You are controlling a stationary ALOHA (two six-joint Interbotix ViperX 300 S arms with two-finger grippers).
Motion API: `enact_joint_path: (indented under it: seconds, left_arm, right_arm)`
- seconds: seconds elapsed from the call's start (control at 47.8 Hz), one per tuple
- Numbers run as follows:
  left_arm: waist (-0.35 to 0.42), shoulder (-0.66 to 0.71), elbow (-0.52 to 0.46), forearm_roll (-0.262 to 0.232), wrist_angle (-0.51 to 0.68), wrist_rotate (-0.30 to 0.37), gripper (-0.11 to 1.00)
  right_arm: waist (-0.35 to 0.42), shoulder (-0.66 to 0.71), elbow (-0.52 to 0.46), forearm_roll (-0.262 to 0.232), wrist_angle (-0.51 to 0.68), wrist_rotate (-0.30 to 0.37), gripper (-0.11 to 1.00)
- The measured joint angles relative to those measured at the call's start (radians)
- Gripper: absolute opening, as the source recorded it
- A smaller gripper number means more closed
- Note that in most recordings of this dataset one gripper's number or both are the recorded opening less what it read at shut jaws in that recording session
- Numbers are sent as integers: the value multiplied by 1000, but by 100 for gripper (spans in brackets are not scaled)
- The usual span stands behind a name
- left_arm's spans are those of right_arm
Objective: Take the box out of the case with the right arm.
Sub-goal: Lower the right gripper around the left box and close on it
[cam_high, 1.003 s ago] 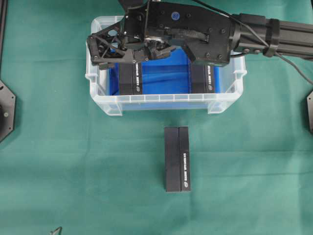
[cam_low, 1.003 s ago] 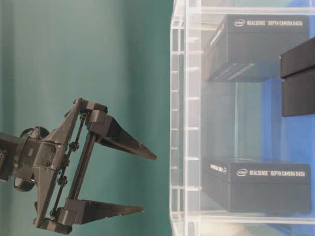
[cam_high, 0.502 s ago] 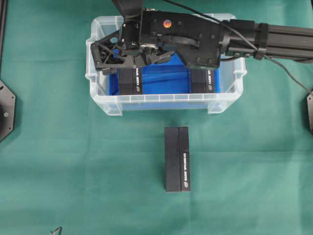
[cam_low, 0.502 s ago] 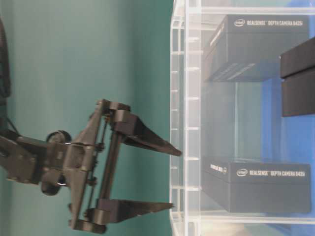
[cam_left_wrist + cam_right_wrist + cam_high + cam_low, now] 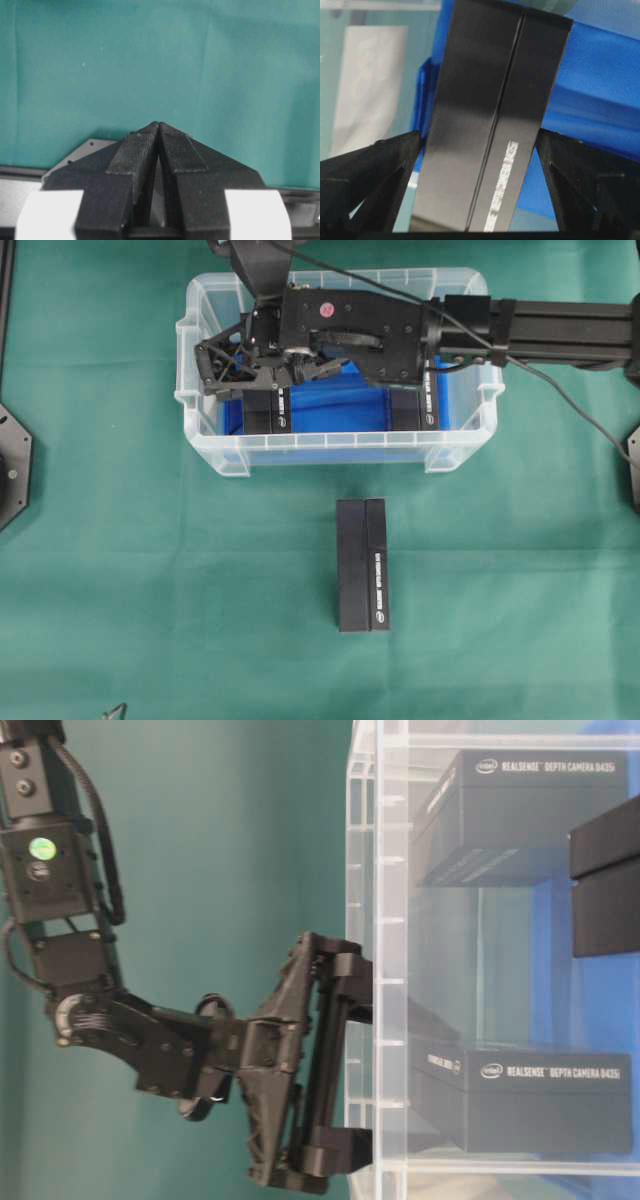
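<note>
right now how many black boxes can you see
3: one at the left end of the case under the open right claw, one at its right end, one on the green cloth. The arm may hide more.

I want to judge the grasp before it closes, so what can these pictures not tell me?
- Overhead: the right gripper and its arm hide most of the left box in the case, so contact is unclear.
- Right wrist: that box is cut off by the bottom edge; its print is blurred.
- Table-level: the clear wall dims the fingers.
- Left wrist: only closed fingers over cloth.
</note>
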Motion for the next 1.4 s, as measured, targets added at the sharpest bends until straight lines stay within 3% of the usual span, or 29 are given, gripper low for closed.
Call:
enact_joint_path:
  seconds: [1.003,1.066,1.191,1.401]
  left_arm:
    - [0,0,0,0,2,-2,0]
    - [0,0,2,0,2,-2,0]
    - [0,0,2,0,2,-2,0]
    - [0,-2,2,0,2,-2,0]
  right_arm:
    - [-8,37,8,60,-28,21,94]
    - [-8,37,8,71,-28,23,92]
    - [-9,37,8,87,-28,32,73]
    - [-9,37,8,106,-23,48,73]
